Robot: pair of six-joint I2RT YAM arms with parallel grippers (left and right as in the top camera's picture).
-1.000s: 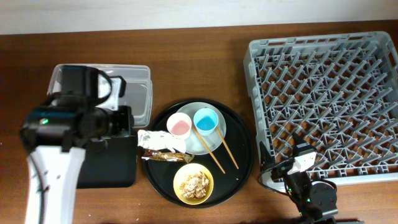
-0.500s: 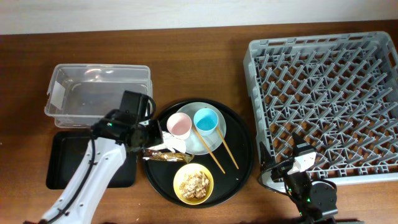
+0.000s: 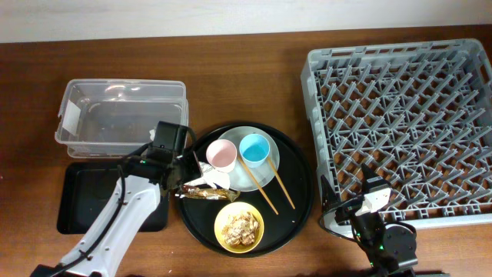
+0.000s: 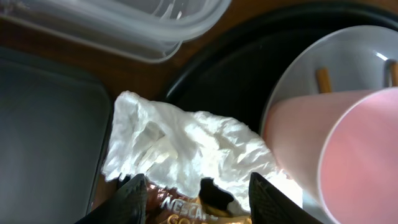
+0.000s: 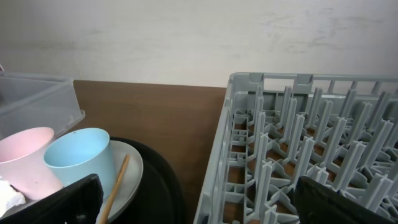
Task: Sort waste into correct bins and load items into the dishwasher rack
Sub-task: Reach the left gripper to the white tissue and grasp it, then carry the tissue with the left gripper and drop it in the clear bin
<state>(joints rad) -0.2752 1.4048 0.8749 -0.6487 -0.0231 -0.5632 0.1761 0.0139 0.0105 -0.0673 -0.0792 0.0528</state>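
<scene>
Just ahead of left gripper [image 4: 199,188], crumpled paper [image 4: 180,146]

A second ago the left arm rode high over the left end of the table, hiding much of the clear plastic rectangular tub [image 3: 123,85] and the shallow black rectangular tray [image 3: 81,204]; the tub is now uncovered and most of the tray shows. The arm has dropped low and swung toward the table's middle. Its left claw [image 4: 200,202] has come, fingers spread, over the crumpled white paper scrap [image 4: 186,140] at the left rim of the big round black tray [image 3: 296,204].
</scene>
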